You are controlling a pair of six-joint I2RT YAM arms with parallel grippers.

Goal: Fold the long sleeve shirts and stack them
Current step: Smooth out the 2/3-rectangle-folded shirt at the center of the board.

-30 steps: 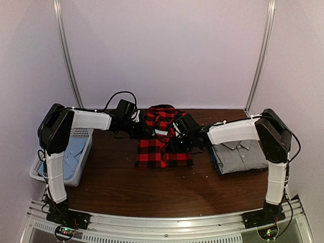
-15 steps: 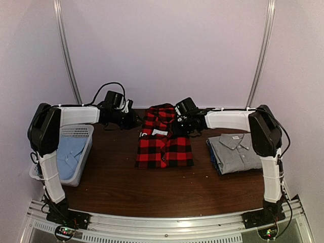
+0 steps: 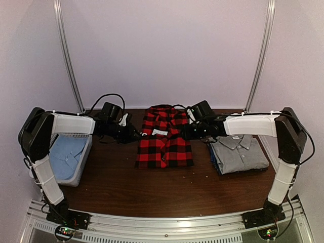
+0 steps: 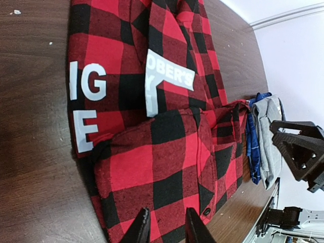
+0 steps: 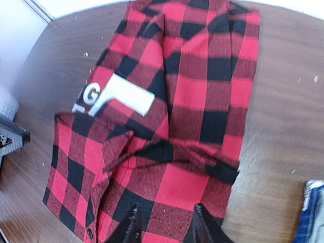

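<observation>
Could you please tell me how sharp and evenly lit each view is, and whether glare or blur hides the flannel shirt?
Top external: soft and dim but evenly lit, no glare on the flannel shirt. Left wrist: crisp, the white letters readable, no blur. Right wrist: slightly softer, the wall washed out at the top left, the shirt plain to see.

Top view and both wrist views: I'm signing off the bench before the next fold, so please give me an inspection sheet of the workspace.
Surface: dark wood table, a few white specks.
Job's things: red check shirt partly folded at centre; grey shirt folded at right, over a blue garment.
Clutter: white basket at left holding blue cloth.
Tools: left tool and right tool open, hovering either side of the red check shirt, holding nothing.
Cables: black cable loops above the left arm.
Surroundings: pale walls, metal rails.
</observation>
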